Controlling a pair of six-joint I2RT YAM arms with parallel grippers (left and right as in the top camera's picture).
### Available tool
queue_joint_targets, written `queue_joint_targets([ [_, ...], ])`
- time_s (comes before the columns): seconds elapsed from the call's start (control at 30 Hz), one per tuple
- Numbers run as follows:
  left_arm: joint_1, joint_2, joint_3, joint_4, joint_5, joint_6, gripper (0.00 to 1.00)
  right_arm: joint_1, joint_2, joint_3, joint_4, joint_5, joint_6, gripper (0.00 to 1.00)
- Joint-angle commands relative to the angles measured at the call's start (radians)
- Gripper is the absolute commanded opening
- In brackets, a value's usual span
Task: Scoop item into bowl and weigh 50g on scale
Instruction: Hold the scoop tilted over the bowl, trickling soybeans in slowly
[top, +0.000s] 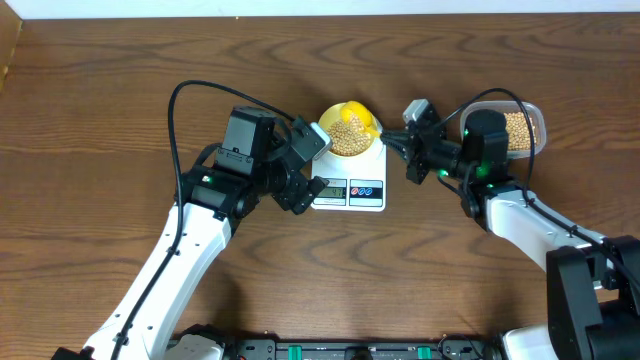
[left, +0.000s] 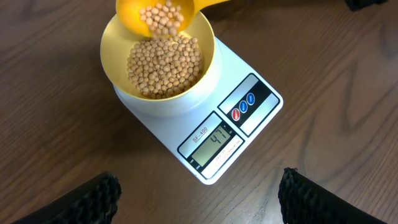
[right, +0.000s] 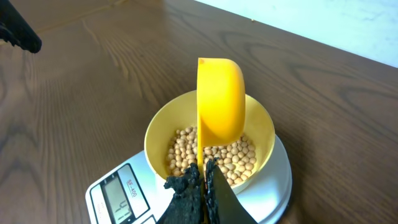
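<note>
The pale yellow bowl (top: 349, 137) (left: 117, 46) (right: 158, 129) stands on the white scale (top: 350, 185) (left: 245, 109) (right: 112, 193), holding many tan beans (left: 165, 65) (right: 239, 155). The display (left: 216, 143) reads about 47. My right gripper (top: 408, 148) (right: 202, 183) is shut on the handle of the bright yellow scoop (top: 362, 118) (left: 158, 15) (right: 221, 96), tipped on its side over the bowl with beans falling from it. My left gripper (top: 300, 175) (left: 199, 205) is open and empty, just left of the scale.
A clear plastic tub (top: 520, 128) of beans stands right of the scale, behind my right arm. The wooden table's far edge (top: 320, 12) runs along the top.
</note>
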Motion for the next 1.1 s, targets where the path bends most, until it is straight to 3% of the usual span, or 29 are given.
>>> queue_joint_targets([
  [0.0,0.005,-0.007,-0.007,0.001,-0.002,0.014,0.84,0.009,0.014,0.01,0.006,0.007,-0.02,0.01],
  [0.37,0.005,-0.007,-0.007,0.001,-0.002,0.014,0.84,0.009,0.014,0.01,0.006,0.011,0.034,0.01],
  [0.73,0.005,-0.007,-0.007,0.001,-0.002,0.014,0.84,0.006,0.014,0.01,0.006,0.011,0.439,0.01],
  [1.07,0.005,-0.007,-0.007,0.001,-0.002,0.014,0.84,0.006,0.014,0.01,0.006,0.035,0.449,0.01],
])
